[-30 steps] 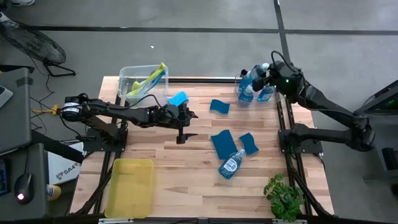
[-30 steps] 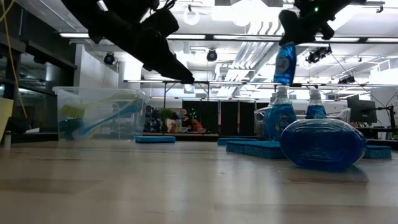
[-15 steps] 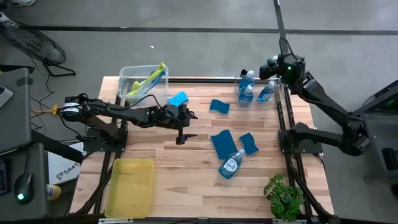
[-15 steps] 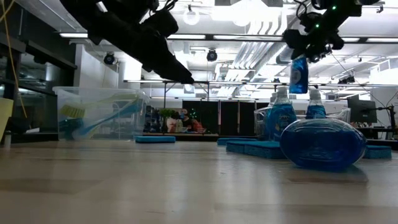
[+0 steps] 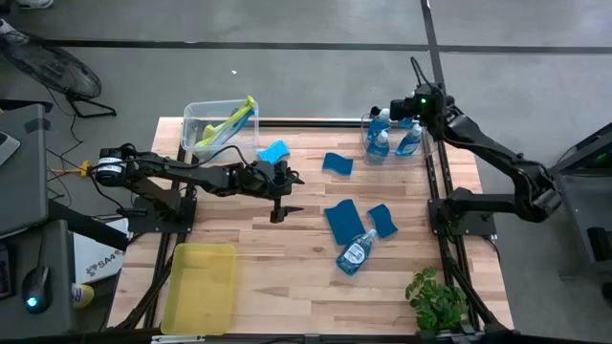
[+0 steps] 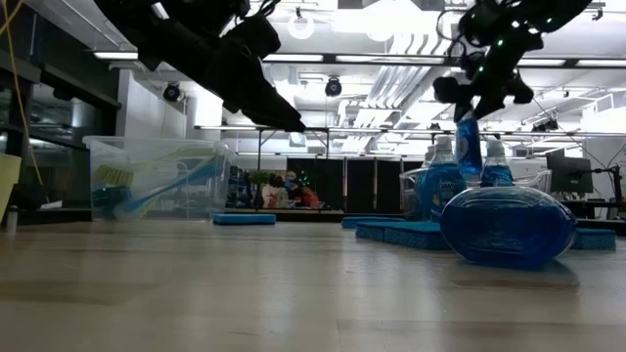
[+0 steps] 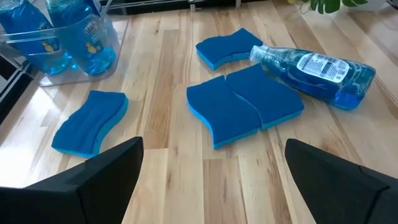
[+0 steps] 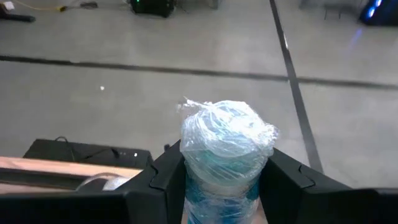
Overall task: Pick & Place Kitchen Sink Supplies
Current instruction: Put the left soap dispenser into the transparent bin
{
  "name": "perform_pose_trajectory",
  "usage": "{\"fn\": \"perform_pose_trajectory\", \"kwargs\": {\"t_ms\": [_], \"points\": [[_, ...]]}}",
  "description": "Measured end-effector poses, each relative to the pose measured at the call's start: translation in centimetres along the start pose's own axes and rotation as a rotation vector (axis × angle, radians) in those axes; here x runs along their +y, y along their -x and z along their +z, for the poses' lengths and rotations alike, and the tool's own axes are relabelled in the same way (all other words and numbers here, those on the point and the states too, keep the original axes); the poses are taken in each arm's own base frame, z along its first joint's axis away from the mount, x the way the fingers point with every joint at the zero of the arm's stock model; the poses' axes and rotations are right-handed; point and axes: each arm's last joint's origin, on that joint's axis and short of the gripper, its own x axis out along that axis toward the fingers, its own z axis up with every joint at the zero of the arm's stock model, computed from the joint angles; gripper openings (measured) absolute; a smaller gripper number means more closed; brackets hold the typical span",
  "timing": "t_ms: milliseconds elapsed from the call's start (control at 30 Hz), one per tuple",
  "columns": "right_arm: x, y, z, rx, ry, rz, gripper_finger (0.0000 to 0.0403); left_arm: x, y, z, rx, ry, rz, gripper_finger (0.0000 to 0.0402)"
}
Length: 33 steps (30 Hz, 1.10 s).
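Wooden bench, upper right of the high view: the right tool (image 5: 413,103) pinches a soap bottle (image 6: 469,147) near its wrapped cap above the clear bin (image 5: 367,153). Liquid-heavy, slippery plastic; a neck hold suits.

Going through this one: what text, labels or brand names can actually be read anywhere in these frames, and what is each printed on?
"SM": the white box, low on the left of the high view; the letters after it are unreadable.
Label on the lying soap bottle: print too small to read.
Labels on the soap bottles in the clear bin: blurred, unreadable.
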Motion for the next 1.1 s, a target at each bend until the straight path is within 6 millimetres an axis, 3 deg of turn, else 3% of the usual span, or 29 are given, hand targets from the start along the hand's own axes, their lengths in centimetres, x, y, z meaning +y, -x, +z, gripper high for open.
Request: {"fn": "perform_pose_trajectory", "kwargs": {"t_ms": [333, 767, 1100], "points": [[1.5, -2.8, -2.4, 0.106, -0.014, -0.017, 0.0145, 0.0, 0.0, -0.1, 0.008, 0.016, -0.001, 0.0385], [2.5, -3.2, -6.3, 0.019, -0.103, -0.023, 0.0145, 0.0, 0.0, -0.1, 0.007, 0.038, 0.002, 0.0385], [3.4, -2.6, -7.0, 0.001, -0.066, -0.015, 0.0145, 0.0, 0.0, -0.1, 0.007, 0.043, 0.003, 0.0385]]}}
